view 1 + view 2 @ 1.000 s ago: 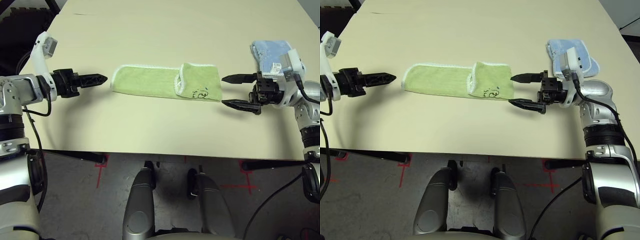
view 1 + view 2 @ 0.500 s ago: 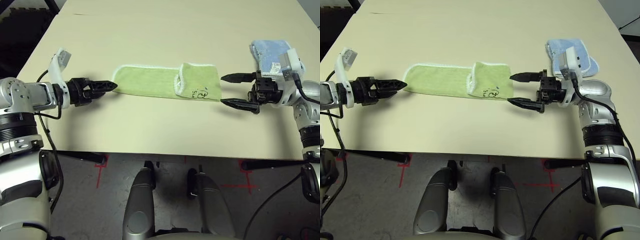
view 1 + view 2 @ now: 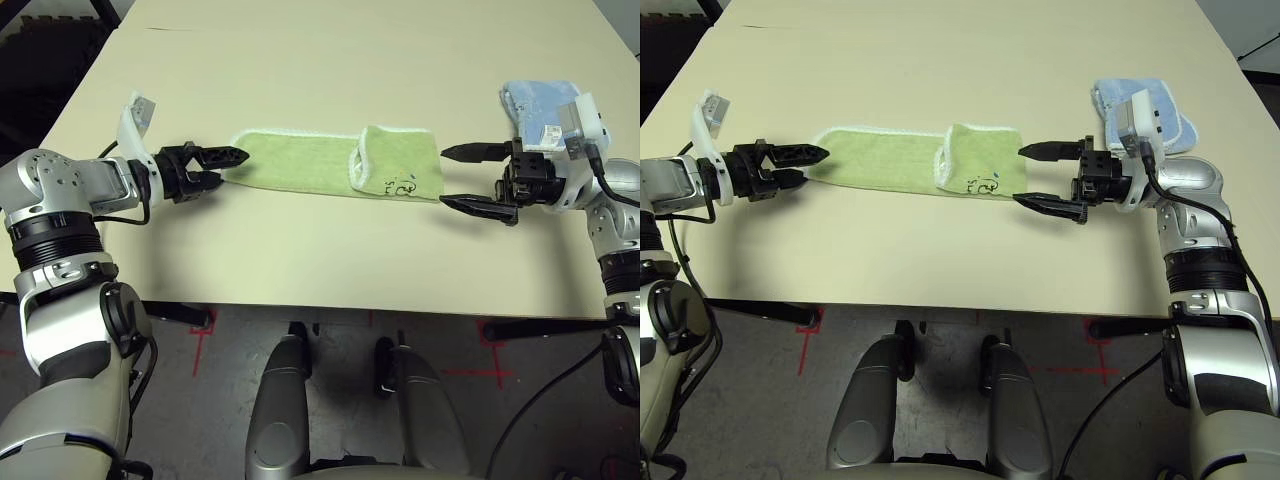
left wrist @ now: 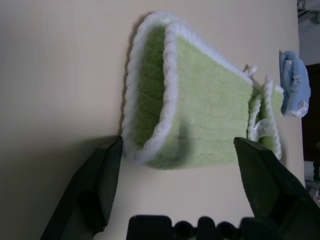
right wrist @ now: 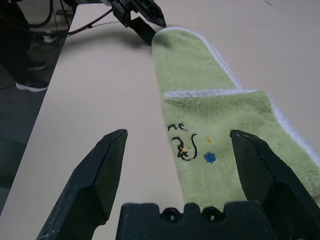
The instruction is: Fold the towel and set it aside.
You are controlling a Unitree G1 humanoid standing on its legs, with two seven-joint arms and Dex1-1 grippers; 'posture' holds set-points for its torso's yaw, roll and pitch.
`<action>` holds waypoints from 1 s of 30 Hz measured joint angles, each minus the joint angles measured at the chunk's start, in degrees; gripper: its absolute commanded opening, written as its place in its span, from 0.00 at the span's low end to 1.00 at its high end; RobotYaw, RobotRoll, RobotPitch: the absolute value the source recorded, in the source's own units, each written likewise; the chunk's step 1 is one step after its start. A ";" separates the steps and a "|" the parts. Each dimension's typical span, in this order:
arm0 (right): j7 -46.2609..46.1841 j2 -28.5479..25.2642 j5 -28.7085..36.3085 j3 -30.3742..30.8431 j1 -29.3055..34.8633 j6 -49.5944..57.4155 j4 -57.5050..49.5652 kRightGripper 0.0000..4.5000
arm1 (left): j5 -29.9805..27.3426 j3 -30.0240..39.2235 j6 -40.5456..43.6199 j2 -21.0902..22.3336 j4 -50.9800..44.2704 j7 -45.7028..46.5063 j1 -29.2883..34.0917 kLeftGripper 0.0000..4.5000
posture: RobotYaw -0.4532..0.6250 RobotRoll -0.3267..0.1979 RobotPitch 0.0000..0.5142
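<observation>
The left gripper (image 3: pixel 235 168) is held with its fingers spread at the left end of the green towel (image 3: pixel 300 160), nothing pinched between them. The right gripper (image 3: pixel 478 178) is likewise held with fingers spread, its tips close to the towel's right end. Between the two grippers, the towel is laid lengthwise on the table (image 3: pixel 300 260), its right part folded back over itself, with dark embroidery displayed on the folded part. Beyond the towel's right end, farther from the robot, a light blue folded cloth (image 3: pixel 540 105) is placed.
</observation>
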 measured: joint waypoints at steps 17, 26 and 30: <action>-0.14 0.01 -0.21 0.02 0.00 -0.17 0.00 1.00 | -0.03 -0.75 -2.60 -0.74 0.72 1.47 -0.06 0.00 | 0.47 0.62 0.52; -0.44 0.69 -0.46 0.06 -0.23 -1.23 1.32 1.00 | -0.01 -9.72 -4.80 8.57 0.38 -5.05 0.56 0.00 | 0.49 0.62 0.52; -0.82 0.90 -0.68 0.06 -0.79 -1.86 2.64 1.00 | -0.39 -13.30 -5.18 11.53 -2.47 -9.48 1.50 0.00 | 0.49 0.62 0.52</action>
